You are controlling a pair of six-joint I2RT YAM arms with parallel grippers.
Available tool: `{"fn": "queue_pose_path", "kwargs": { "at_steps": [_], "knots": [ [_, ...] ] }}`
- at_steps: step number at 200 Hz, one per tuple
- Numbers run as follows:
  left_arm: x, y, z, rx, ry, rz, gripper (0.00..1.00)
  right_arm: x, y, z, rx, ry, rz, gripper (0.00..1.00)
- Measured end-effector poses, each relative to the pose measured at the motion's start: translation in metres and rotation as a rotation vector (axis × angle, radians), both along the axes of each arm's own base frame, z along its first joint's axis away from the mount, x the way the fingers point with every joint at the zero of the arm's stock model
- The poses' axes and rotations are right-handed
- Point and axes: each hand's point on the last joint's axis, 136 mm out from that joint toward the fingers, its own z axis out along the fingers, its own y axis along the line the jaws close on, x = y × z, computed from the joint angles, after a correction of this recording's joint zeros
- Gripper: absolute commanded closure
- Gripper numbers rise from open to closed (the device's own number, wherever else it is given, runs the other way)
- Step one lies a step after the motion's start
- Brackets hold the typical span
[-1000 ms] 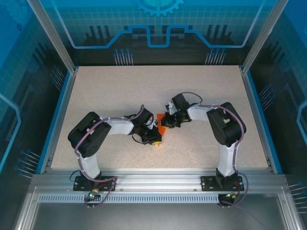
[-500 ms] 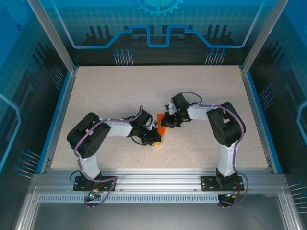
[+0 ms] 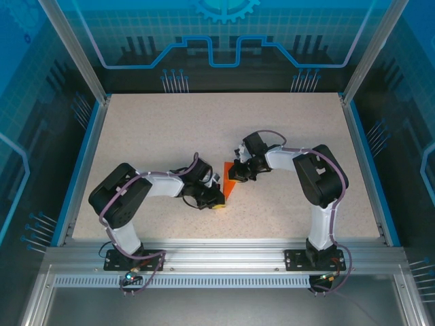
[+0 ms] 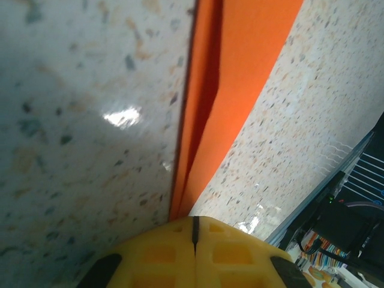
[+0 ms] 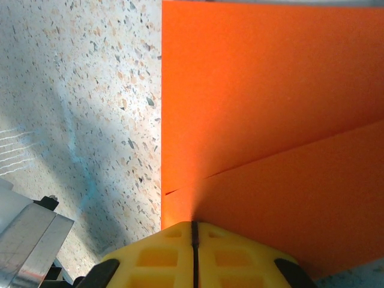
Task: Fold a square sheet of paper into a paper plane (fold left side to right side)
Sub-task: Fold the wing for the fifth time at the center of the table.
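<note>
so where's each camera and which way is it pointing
top external: above, behind the bases, looking down on the table; left arm, right arm, orange paper between them.
left wrist: low, along the paper's fold; shut left jaws at bottom.
right wrist: down on flat paper; shut right jaws at bottom.
All three share the paper.

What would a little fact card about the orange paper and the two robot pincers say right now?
sheet of paper: orange, folded into a pointed shape, layers overlapping
where: flat on the speckled table, between the arms
left pincer: shut, at the paper's narrow tip
right pincer: shut, at the paper's wide end
</note>
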Motion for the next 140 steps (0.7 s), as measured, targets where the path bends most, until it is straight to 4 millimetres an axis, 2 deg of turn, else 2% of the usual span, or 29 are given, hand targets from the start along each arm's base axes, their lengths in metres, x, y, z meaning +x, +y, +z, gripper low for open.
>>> {"fn": "queue_pose_path", "kwargs": {
  "at_steps": [59,96,116,140],
  "knots": [
    [-0.012,0.009,0.000,0.025,0.032,0.000,0.96,0.001,0.000,0.001,0.000,-0.004,0.003,0.91],
    [-0.019,0.020,0.007,0.039,0.040,0.010,0.93,0.008,-0.001,0.003,-0.023,-0.029,-0.003,0.85],
    [-0.008,0.027,0.026,0.017,-0.022,0.034,0.85,0.015,-0.003,0.011,-0.041,-0.070,-0.008,0.76],
    [0.010,0.038,0.055,0.000,-0.138,0.062,0.64,0.026,-0.009,0.037,-0.068,-0.151,-0.034,0.63]
  ]
}}
